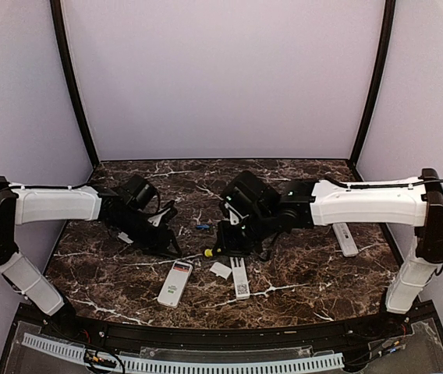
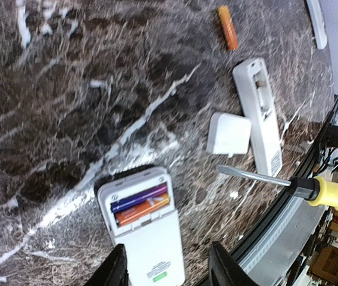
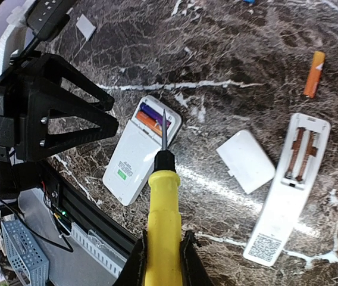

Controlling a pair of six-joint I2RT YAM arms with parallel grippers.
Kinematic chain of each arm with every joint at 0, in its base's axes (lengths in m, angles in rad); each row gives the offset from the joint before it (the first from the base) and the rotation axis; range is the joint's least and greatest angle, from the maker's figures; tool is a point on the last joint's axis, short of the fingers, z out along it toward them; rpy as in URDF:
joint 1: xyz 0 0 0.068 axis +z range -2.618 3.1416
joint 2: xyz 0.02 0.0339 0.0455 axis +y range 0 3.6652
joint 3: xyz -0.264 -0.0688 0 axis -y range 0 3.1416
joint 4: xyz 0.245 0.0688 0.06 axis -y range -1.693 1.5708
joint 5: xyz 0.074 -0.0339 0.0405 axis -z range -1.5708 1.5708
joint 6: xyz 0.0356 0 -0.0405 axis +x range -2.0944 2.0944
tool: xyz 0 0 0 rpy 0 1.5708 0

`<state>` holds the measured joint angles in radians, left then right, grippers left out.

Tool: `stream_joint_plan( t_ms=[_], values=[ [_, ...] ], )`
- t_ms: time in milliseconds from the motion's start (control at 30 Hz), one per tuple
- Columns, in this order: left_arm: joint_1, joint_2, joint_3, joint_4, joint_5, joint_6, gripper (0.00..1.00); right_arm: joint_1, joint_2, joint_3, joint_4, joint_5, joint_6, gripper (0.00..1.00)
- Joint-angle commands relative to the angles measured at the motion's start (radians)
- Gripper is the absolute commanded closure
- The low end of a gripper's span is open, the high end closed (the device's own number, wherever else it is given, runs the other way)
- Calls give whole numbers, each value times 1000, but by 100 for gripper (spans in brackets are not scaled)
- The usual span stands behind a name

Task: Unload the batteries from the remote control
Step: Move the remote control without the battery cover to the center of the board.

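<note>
right claw (image 3: pixel 162 262) clamps the screwdriver (image 3: pixel 163 196) over the loaded remote (image 3: pixel 130 164) and its batteries (image 3: pixel 149 119); left claw (image 2: pixel 166 268) apart; next, lever one out.

The table (image 2: pixel 50 119) looks glossy veined stone, the remote (image 2: pixel 151 256) smooth plastic; the screwdriver (image 3: pixel 163 208) has a metal shaft.

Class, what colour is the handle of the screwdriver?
Yellow; the screwdriver handle shows best in the right wrist view.

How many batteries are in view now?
4. A purple cell and an orange cell sit in the open bay of the short remote; a loose orange cell lies beyond the long remote; a blue cell lies farther back. Others may hide under the arms.
</note>
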<state>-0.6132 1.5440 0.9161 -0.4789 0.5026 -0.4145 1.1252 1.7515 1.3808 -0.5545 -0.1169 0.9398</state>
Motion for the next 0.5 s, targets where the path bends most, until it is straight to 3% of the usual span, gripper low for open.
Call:
stream_joint_plan(
  t_ms=[0, 333, 467],
  values=[
    [6, 30, 82, 17, -13, 32, 53, -27, -67, -69, 9, 66, -4, 100],
    [-1, 191, 176, 51, 55, 77, 49, -37, -140, -167, 75, 79, 18, 100],
    [-30, 213, 198, 21, -18, 120, 46, -40, -153, -188, 93, 80, 21, 100]
  ],
)
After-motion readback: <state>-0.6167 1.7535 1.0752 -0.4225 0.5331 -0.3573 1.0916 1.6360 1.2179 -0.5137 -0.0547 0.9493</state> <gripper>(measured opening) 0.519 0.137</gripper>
